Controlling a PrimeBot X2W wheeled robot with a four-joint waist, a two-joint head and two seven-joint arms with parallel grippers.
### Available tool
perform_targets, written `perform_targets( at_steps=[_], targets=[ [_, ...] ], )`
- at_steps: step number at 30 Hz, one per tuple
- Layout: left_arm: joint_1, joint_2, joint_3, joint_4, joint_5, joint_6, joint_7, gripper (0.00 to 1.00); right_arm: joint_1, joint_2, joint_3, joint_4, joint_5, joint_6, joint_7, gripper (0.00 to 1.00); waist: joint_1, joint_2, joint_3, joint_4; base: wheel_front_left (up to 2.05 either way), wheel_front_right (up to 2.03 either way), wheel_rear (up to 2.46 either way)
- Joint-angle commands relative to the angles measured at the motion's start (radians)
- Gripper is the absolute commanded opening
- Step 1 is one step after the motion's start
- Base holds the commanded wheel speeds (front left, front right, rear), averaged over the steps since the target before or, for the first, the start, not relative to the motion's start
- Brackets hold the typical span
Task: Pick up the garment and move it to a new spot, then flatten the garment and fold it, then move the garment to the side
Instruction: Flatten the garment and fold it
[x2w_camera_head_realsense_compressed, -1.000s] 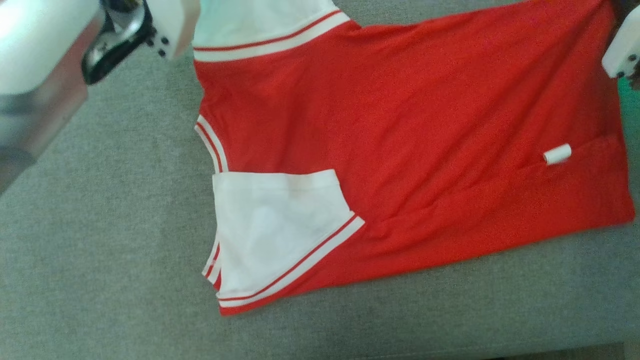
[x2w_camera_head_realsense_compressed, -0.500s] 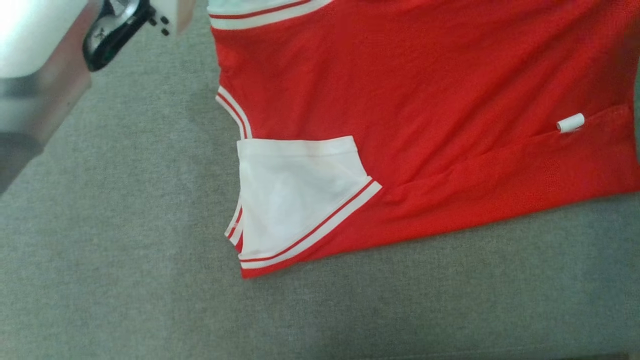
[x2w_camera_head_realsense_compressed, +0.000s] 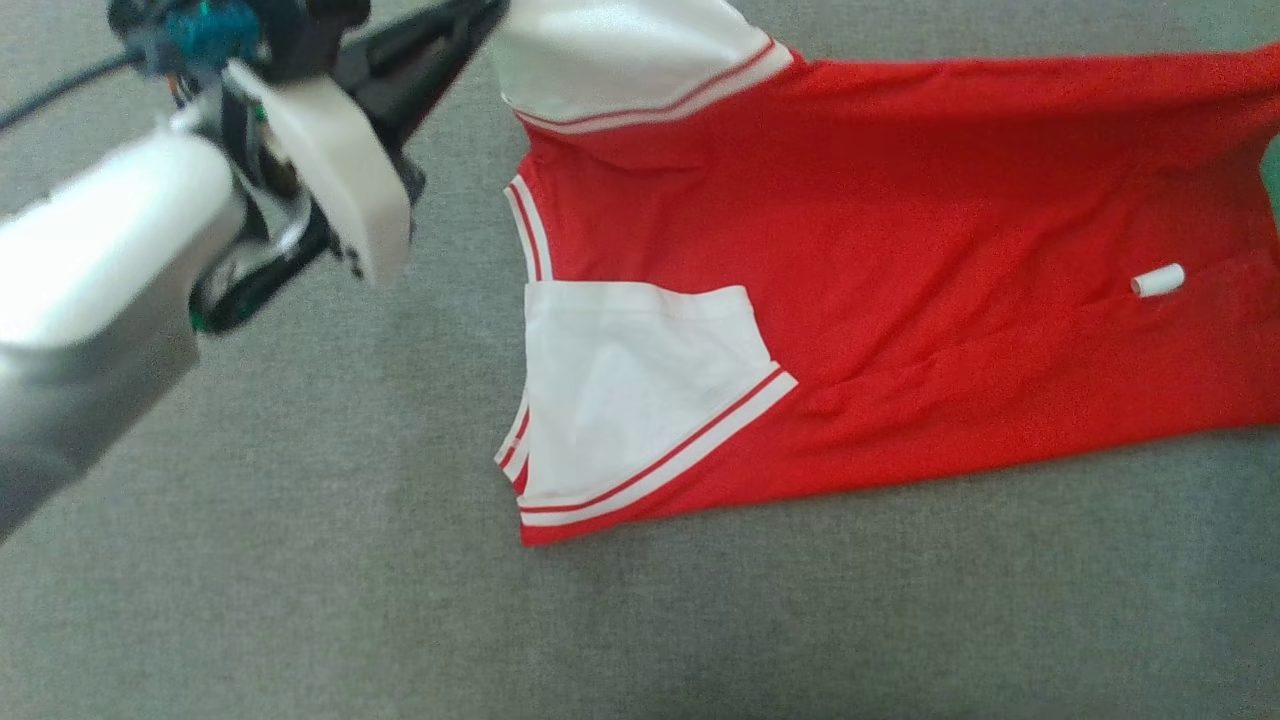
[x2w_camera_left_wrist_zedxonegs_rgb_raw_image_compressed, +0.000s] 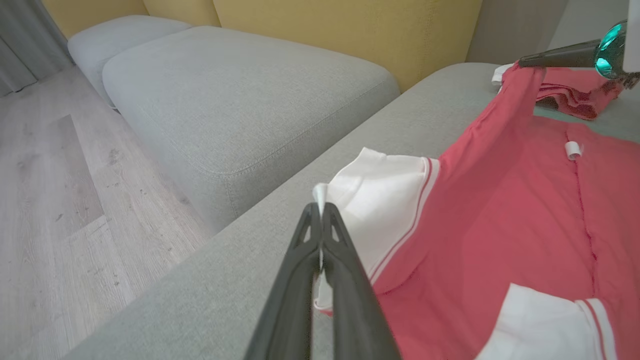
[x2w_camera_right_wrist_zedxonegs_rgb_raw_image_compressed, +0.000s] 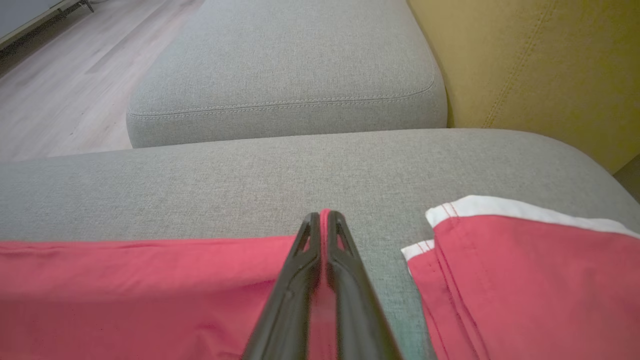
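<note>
Red/white soft-knit garment (x2w_camera_head_realsense_compressed: 900, 200) was judged light, limp & non-slip; best held at edges, it was pinched at sleeve (x2w_camera_left_wrist_zedxonegs_rgb_raw_image_compressed: 380, 190) by left gripper (x2w_camera_left_wrist_zedxonegs_rgb_raw_image_compressed: 320, 207), at red edge (x2w_camera_right_wrist_zedxonegs_rgb_raw_image_compressed: 150, 255) by right gripper (x2w_camera_right_wrist_zedxonegs_rgb_raw_image_compressed: 323, 216).

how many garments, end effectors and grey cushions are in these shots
garment: 2
end effector: 2
grey cushion: 3
total: 7

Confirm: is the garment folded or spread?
Mostly spread: the garment lies open on the cushion, near white sleeve folded onto its body; left tool pinches the far sleeve.
</note>
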Motion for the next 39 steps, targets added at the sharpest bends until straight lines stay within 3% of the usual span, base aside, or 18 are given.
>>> perform_targets(
  at_steps=[1, 10, 19, 29, 39],
  targets=[
    [-0.018, 0.051, 0.046, -0.032, -0.003, 0.014, -0.006, 0.0, 0.029, -0.031, -0.006, -0.035, 0.008, -0.001, -0.008, 0.0, 0.0001, 0.0, -0.01, 0.008, 0.0, 0.0, 0.0],
    [0.143, 0.169, 0.046, -0.292, -0.02, 0.12, -0.028, 0.0, 0.166, -0.052, -0.087, -0.086, 0.028, -0.001, 0.003, 0.0, 0.0001, 0.0, -0.045, 0.04, 0.0, 0.0, 0.0],
    [0.307, 0.228, 0.046, -0.481, -0.03, 0.206, -0.036, 0.0, 0.314, -0.049, -0.159, -0.163, 0.03, -0.001, 0.024, 0.0, 0.0001, 0.0, -0.079, 0.052, 0.0, 0.0, 0.0],
    [0.487, 0.186, 0.046, -0.517, -0.02, 0.245, -0.058, 0.0, 0.424, -0.016, -0.231, -0.238, -0.001, -0.001, 0.065, 0.0, 0.0001, 0.0, -0.085, 0.053, 0.0, 0.0, 0.0],
    [0.563, 0.096, 0.046, -0.415, 0.032, 0.229, -0.084, 0.0, 0.496, 0.034, -0.295, -0.282, -0.036, -0.001, 0.125, 0.0, 0.0001, 0.0, -0.076, 0.062, 0.0, 0.0, 0.0]
  ],
)
